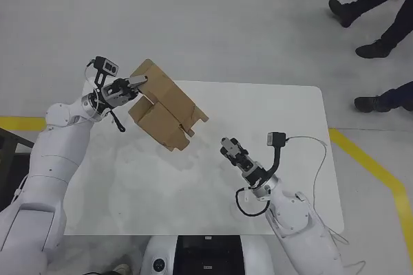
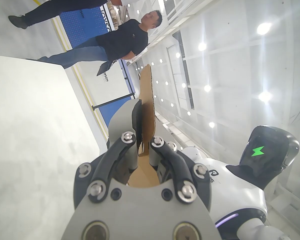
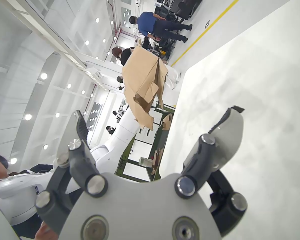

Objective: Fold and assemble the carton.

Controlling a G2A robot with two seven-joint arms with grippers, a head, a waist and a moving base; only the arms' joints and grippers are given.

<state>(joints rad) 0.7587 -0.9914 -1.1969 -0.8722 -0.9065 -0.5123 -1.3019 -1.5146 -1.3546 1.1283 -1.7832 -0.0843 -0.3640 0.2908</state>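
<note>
— How far along?
— Barely started, seemingly. Pinching the carton (image 1: 166, 106) by 1 edge in the left gripper (image 1: 134, 87), up over the desk's (image 1: 275, 124) far left corner; half-opened, flaps loose, nothing tucked.
— In the way?
— Little. Holding the right gripper (image 1: 228, 143) spread wide, empty, well apart at near right; yellow floor line (image 1: 372, 163) beyond.

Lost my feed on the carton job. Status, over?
Left gripper shut on carton edge. Right gripper open, over table, apart from carton. Carton part-folded, flaps loose. Nothing between them.
</note>
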